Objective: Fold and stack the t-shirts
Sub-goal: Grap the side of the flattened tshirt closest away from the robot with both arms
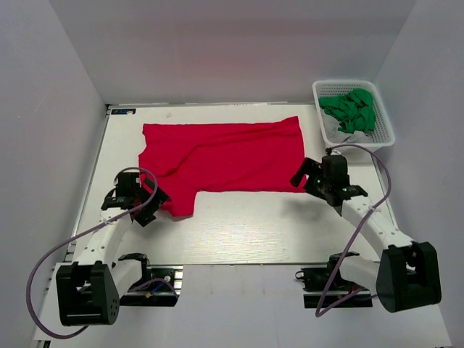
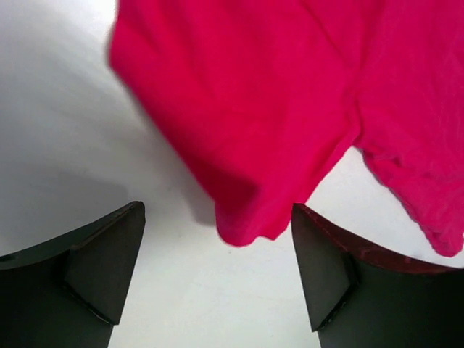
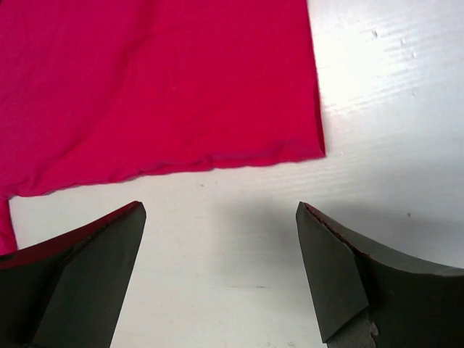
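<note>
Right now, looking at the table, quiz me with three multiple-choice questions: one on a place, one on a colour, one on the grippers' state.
1. Where on the table is the white lattice basket? A) near left corner B) far right corner C) between the arm bases
2. What colour is the cloth in that basket? A) blue B) yellow C) green
3. How are the left gripper and right gripper? A) both open, empty B) both shut on fabric C) only the left shut
Answers: 1 B, it sits far right of the red t-shirt. 2 C, a bright green heap. 3 A, each wrist view shows jaws spread, gripping nothing.
</note>
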Available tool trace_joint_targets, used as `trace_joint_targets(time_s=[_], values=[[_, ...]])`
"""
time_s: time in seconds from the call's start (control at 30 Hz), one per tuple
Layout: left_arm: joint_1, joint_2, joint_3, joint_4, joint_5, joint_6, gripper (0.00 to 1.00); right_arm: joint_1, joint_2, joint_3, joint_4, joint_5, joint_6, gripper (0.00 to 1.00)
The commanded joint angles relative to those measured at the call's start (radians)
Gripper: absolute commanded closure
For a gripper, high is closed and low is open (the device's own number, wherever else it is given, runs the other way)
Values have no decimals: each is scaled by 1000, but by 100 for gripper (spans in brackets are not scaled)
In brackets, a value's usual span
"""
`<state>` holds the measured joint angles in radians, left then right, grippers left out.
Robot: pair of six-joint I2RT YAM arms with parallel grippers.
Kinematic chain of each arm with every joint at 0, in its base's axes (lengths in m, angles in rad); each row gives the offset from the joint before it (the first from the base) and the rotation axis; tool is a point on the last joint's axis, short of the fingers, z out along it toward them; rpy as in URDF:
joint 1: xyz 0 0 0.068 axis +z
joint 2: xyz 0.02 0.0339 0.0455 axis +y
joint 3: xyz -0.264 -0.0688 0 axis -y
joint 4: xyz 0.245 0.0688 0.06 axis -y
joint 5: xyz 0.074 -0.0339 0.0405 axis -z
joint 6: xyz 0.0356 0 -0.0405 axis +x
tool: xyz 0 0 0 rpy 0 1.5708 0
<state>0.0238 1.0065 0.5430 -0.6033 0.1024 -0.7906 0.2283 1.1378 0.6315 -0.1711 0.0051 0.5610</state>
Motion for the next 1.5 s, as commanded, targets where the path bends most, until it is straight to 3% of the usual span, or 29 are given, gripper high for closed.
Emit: trace_joint_targets(time_s=[0.0, 0.1, 0.3, 0.33, 0.43, 0.53, 0.73, 0.97, 1.1, 1.23, 1.3, 1.33, 1.47], values=[[-1, 38, -32, 102, 49, -25, 10, -6, -47, -55, 48, 39, 46, 10], [-1, 67, -58, 148, 59, -47, 23, -6, -78, -95, 32, 59, 45, 10], [-1, 98, -58, 160, 20, -47, 64, -6, -41, -128, 13, 78, 68, 10], [-1, 107, -58, 160, 11, -47, 74, -4, -38, -139, 40, 79, 69, 10], [-1, 118, -58, 193, 29, -16, 84, -7, -10, -153, 61, 75, 80, 10], [-1, 175, -38, 204, 39, 5, 100, -6, 25, -139, 82, 82, 83, 10], [-1, 219, -23, 237, 101, 50, 100, -10, 135, -83, 111, 67, 85, 10], [-1, 156, -5, 211, 120, 70, 100, -7, 270, -27, 151, 67, 76, 22], [-1, 147, 47, 186, 120, 79, 100, -6, 318, 17, 145, 52, 74, 40], [-1, 156, 71, 175, 129, 79, 100, -6, 329, 49, 124, 45, 71, 72], [-1, 156, 81, 175, 138, 79, 100, -4, 321, 53, 99, 52, 66, 81], [-1, 156, 81, 175, 138, 79, 100, -6, 318, 57, 99, 59, 62, 99], [-1, 156, 90, 175, 157, 79, 100, -6, 294, 76, 56, 61, 43, 100]])
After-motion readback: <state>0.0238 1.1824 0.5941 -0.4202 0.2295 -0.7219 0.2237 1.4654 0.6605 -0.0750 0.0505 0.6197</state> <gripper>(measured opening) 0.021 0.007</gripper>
